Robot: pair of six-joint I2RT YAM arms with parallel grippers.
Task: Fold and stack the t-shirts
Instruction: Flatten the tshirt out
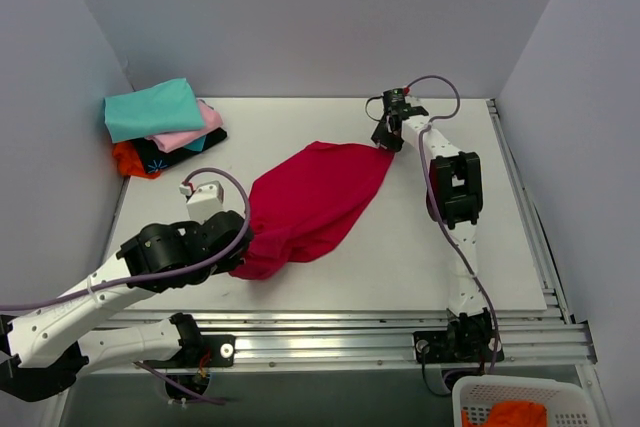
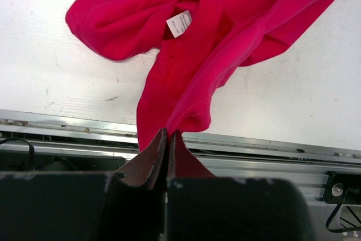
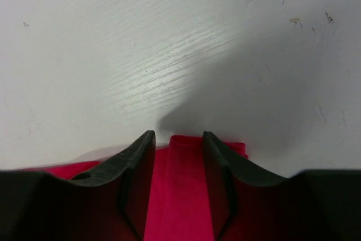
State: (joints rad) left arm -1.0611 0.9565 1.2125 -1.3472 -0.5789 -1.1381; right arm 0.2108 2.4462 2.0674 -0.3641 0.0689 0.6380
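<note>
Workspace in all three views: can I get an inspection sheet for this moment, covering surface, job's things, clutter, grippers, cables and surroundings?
Surface: white table, faint scuff marks.
Job's things: red t-shirt crumpled, stretched diagonally between the arms; folded stack, teal on top, at the far left corner.
Clutter: nothing seen.
Grippers: left gripper shut on a hem of the red t-shirt; right gripper open, jaws straddling its far corner.
Cables: purple cable loops over the left wrist, another over the right.
Surroundings: grey walls; white basket holding orange cloth at the near right.
</note>
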